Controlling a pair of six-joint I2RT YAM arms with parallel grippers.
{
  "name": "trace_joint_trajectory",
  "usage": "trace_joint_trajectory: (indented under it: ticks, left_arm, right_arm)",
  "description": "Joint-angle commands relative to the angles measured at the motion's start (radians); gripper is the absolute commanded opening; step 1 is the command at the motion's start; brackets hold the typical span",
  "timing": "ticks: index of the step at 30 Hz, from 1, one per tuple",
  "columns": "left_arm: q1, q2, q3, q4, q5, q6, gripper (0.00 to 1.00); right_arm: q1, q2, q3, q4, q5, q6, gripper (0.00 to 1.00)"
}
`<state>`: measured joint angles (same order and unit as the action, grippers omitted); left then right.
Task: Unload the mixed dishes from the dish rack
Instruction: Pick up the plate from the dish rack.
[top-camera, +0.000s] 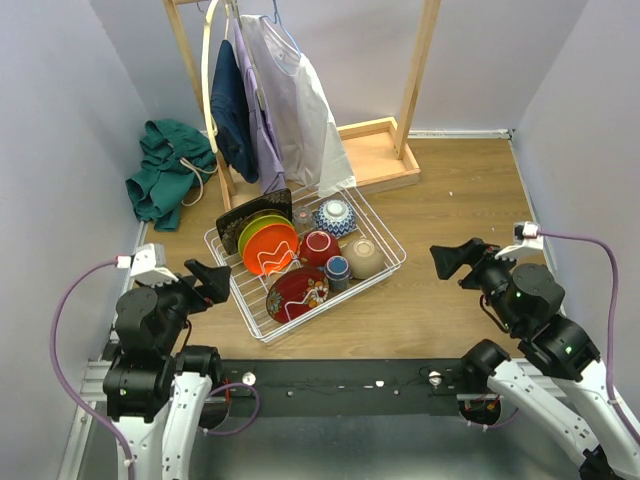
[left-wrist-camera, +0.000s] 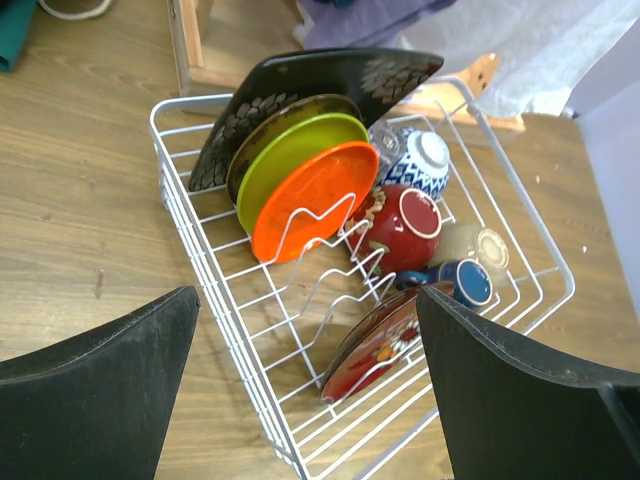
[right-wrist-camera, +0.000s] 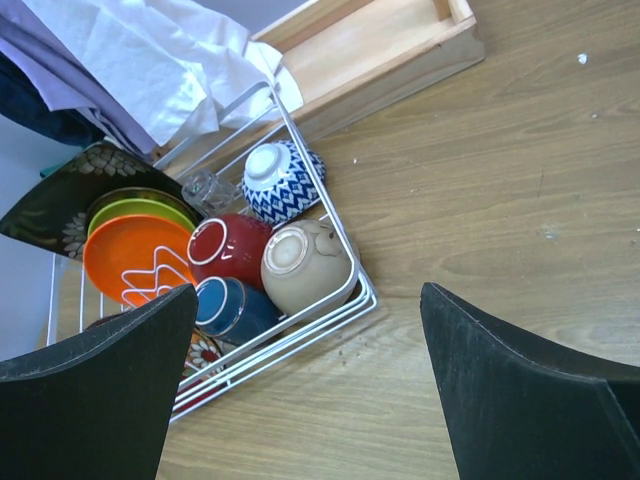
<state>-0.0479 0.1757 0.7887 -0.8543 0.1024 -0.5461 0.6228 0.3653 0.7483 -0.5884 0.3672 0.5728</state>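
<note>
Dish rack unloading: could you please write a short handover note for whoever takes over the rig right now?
Left gripper: jaws open, empty, beside the rack's left rim.
Right gripper: jaws open, empty, off to the rack's right, apart from it.
In the rack: black plate, yellow plate and orange plate upright in the slots; red plate leaning at the near end; blue-white bowl, red bowl, tan bowl, blue cup and glass along the right side.
Done: nothing; every dish in view sits in the rack.
Left: unload all of them.

Left claw (top-camera: 216, 279) and right claw (top-camera: 443, 260) both spread wide.
</note>
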Motion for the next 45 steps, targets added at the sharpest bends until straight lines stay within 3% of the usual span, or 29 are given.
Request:
trace_joint_trajectory:
  ticks: [1, 7, 16, 20, 25, 34, 37, 45]
  left_arm:
    - [0.003, 0.096, 0.052, 0.024, 0.062, 0.071, 0.99]
    - [0.003, 0.275, 0.107, 0.046, 0.065, 0.098, 0.99]
    - [0.003, 0.563, 0.291, 0.064, 0.023, 0.294, 0.99]
    - [0.002, 0.677, 0.417, 0.028, 0.025, 0.400, 0.99]
    - [-0.026, 0.768, 0.451, 0.069, -0.020, 0.521, 0.99]
    - [-0.271, 0.979, 0.537, 0.067, -0.341, 0.752, 0.99]
    - [-0.306, 1.057, 0.576, 0.066, -0.409, 0.784, 0.99]
    - [-0.414, 1.231, 0.658, 0.029, -0.598, 0.805, 0.82]
  right_arm:
    - [0.006, 0.043, -0.001, 0.039, -0.056, -0.013, 1.00]
    - [0.005, 0.112, 0.036, 0.039, -0.197, -0.077, 1.00]
    - [0.006, 0.162, 0.036, 0.096, -0.436, -0.139, 1.00]
    - [0.005, 0.207, 0.048, 0.113, -0.445, -0.149, 1.00]
    - [0.005, 0.299, 0.052, 0.150, -0.392, -0.162, 1.00]
    - [0.005, 0.389, 0.028, 0.208, -0.323, -0.175, 1.00]
    - [0.006, 0.403, 0.028, 0.190, -0.272, -0.191, 1.00]
    - [0.006, 0.443, 0.069, 0.154, -0.263, -0.237, 1.00]
